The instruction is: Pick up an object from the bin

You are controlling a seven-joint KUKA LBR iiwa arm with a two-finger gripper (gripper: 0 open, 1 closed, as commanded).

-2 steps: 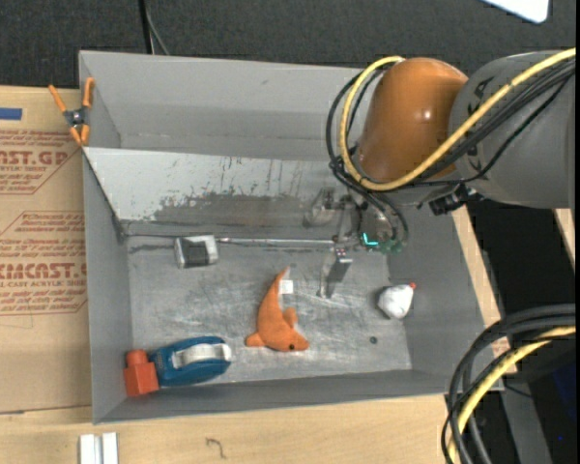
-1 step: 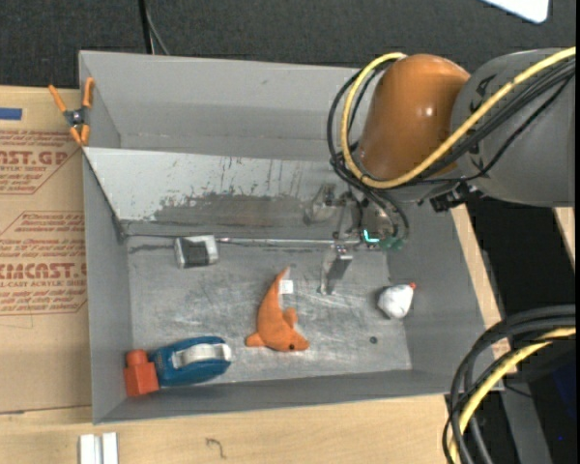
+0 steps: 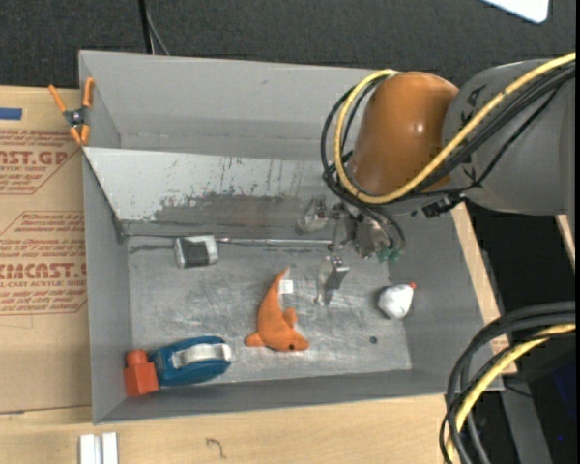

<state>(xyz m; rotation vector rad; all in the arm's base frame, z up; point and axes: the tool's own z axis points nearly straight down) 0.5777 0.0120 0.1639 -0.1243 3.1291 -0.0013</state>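
Pincer [image 3: 333, 280] low in grey bin [image 3: 174, 167], grip state can't tell, orange fish toy [image 3: 276, 323] just beside, white lump [image 3: 396, 302] near opp. side, blue tape dispenser [image 3: 182, 363] well apart

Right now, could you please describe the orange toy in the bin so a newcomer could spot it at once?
Look into the grey metal bin and find the middle of its floor. There lies the orange toy animal, just left of the gripper. It alone is all orange and animal-shaped; the blue tape dispenser to its left has just an orange end.
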